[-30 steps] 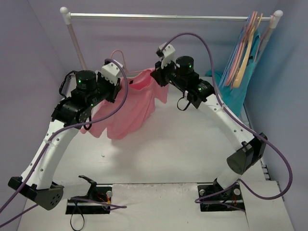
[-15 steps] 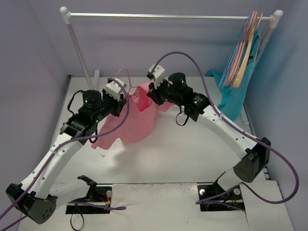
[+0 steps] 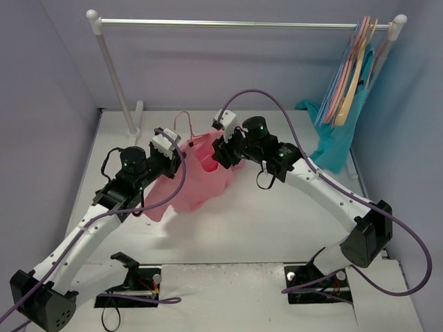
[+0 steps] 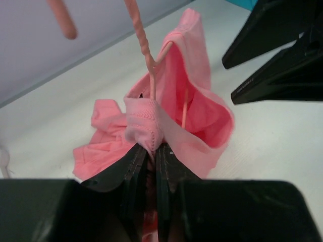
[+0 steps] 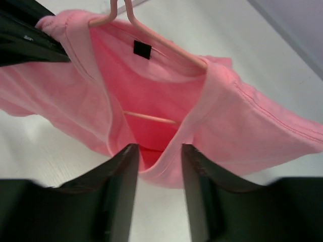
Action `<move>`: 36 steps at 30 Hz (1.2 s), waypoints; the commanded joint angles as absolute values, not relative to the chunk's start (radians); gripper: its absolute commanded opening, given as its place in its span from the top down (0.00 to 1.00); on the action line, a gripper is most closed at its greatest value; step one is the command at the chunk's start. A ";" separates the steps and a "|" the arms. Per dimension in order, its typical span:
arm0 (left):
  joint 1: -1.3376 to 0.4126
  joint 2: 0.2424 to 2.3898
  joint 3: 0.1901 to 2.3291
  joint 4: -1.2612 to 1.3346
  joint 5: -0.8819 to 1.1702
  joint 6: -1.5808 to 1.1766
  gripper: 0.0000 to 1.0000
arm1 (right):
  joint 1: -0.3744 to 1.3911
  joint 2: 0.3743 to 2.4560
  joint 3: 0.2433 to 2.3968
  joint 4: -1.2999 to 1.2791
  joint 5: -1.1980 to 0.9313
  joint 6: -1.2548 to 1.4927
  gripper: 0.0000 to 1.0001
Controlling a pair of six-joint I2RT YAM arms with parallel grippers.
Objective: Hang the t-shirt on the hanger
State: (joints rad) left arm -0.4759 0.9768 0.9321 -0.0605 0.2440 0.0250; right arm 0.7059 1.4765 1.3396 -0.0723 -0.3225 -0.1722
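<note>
We've got the left gripper (image 4: pixel 151 148) pinching the t-shirt (image 4: pixel 202 111) collar, right gripper (image 5: pixel 159 148) spread beside it; lose that 1 pinch and the hanger (image 4: pixel 143 43) probably tips out.

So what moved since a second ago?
Both arms came down toward the table, carrying the t-shirt and the hanger lower and nearer. The left gripper stays shut on the collar. The right gripper has its jaws apart around the shirt's edge. The rail, the spare hangers and the teal garment stayed put.
</note>
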 commanded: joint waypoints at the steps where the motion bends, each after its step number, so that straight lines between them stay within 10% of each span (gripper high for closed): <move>1: -0.476 0.919 0.899 0.139 0.319 0.017 1.00 | 0.700 1.462 1.402 -0.092 -0.370 -0.213 0.56; 10: -0.474 0.861 0.845 0.118 0.336 0.086 1.00 | 0.416 1.486 1.584 -0.215 -0.716 -0.320 0.54; 36: -0.474 0.923 0.960 0.012 0.509 0.135 1.00 | 0.449 1.730 1.661 -0.387 -0.884 -0.841 0.57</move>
State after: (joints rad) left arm -0.4759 0.9161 0.8772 -0.0578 0.4568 0.1078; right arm 0.4290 1.7443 1.6394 -0.4324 -0.8291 -0.8085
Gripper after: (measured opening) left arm 0.116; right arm 0.434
